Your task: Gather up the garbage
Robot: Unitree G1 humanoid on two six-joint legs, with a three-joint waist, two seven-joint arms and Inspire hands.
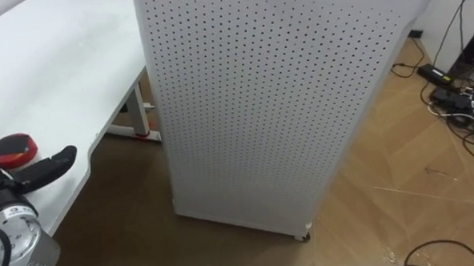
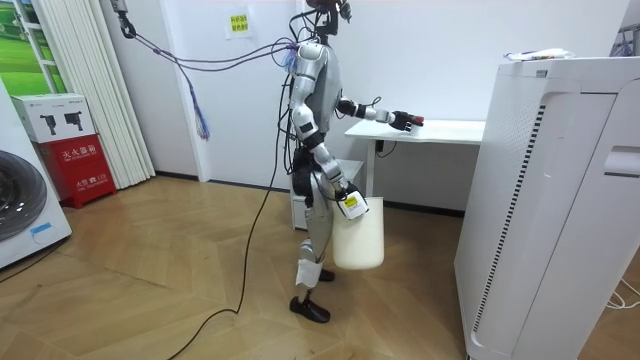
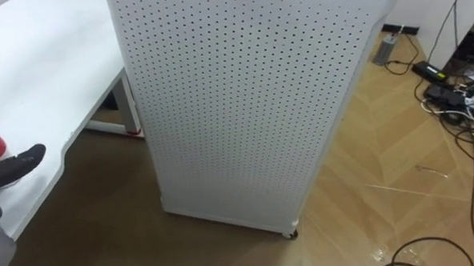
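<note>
**Left eye view:** the left hand [image 1: 44,168] is seen at the lower left, held out over the edge of the white table [image 1: 57,61]. Its dark fingers are stretched nearly straight and nothing is held in them. A red round object [image 1: 13,149] is lying on the table just behind those fingers; whether it is touched cannot be judged. A tall white perforated cabinet [image 1: 276,107] is planted on the wooden floor [image 1: 400,198] to the right of the table. Cables [image 1: 460,99] are strewn at the far right.

**Room view:** the robot is seen standing upright at the table's end, faced toward the room view's right. The left arm is held out level over the tabletop, with the hand just short of the red round object. The right hand [image 2: 346,203] is held low beside the thigh and is clasped on the top of a white bucket [image 2: 358,240], which hangs from it. A red box [image 2: 75,160] is set by the wall at the room view's left.

**Right eye view:** the same scene is given. The straight dark fingers are laid out at the left edge, and the red round object is partly cut off by the frame beside them.
</note>
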